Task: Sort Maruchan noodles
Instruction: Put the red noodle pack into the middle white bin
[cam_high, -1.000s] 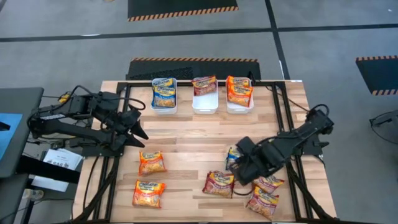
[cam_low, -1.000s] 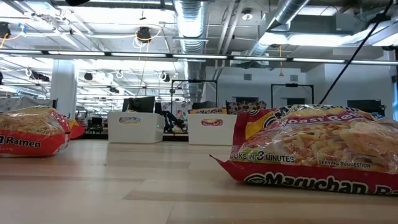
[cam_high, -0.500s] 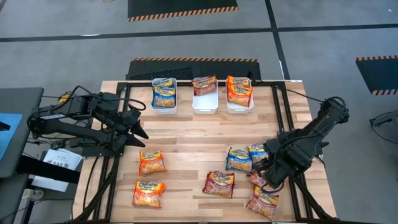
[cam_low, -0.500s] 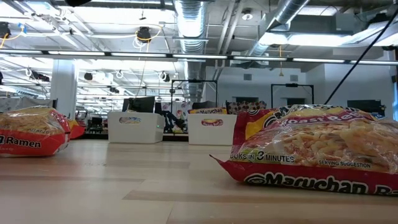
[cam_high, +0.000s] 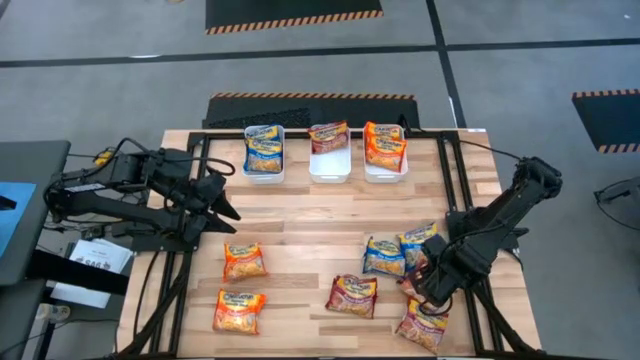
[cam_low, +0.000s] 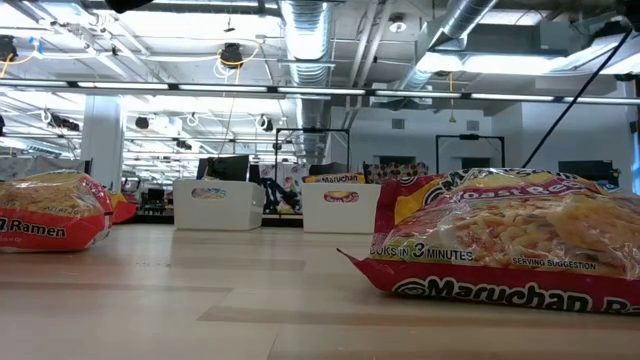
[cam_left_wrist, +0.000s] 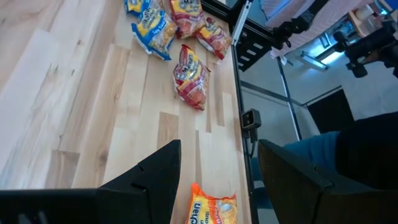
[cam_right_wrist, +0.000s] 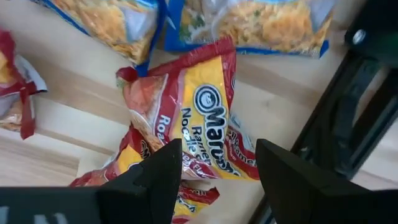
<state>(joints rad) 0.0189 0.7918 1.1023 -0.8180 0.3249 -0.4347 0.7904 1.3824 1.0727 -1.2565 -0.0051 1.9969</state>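
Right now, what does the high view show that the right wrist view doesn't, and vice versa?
High only: three bins at the far edge, each holding a packet, two orange packets on the left, and the left gripper waiting above bare table. Right wrist only: the open fingers of the right gripper over the maroon packet. Both: two blue packets beside it.

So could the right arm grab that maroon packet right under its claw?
Probably yes. The right claw hangs open directly above the maroon packet, and nothing covers the packet's top. The two blue packets lie just beyond it, touching its edge, so the fingers may brush them.
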